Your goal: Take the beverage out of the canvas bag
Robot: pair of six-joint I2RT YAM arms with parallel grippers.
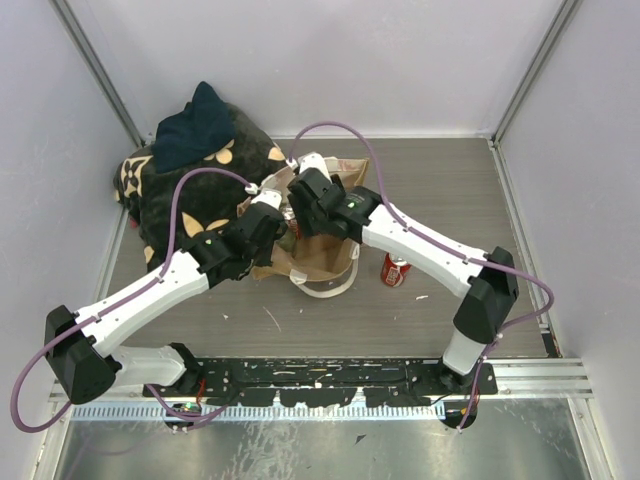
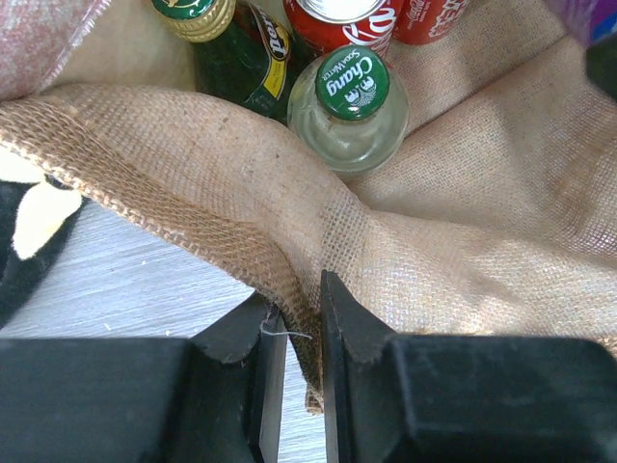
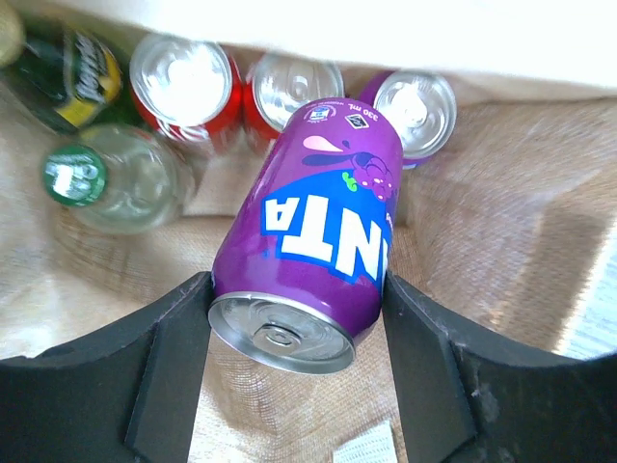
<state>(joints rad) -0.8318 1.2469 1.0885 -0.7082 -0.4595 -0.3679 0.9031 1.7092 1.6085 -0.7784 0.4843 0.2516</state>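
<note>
The tan canvas bag (image 1: pixel 322 262) stands mid-table with both grippers at its mouth. My left gripper (image 2: pixel 299 333) is shut on the bag's woven rim (image 2: pixel 193 164), pinching the fabric edge between its fingers. My right gripper (image 3: pixel 297 318) is inside the bag (image 3: pixel 482 212), shut on a purple Fanta can (image 3: pixel 313 231) that is tilted with its top toward the camera. Below it in the bag stand a clear bottle with a green Chang cap (image 3: pixel 106 183), a dark green bottle (image 3: pixel 72 72), two red cans (image 3: pixel 188 82) and another purple can (image 3: pixel 415 101). In the top view both grippers (image 1: pixel 290 215) hide the bag's opening.
A red can (image 1: pixel 395 270) stands on the table just right of the bag. A black cushion-like bundle with beige flower prints (image 1: pixel 190 180) lies at the back left, close to the bag. Grey walls enclose the table on three sides.
</note>
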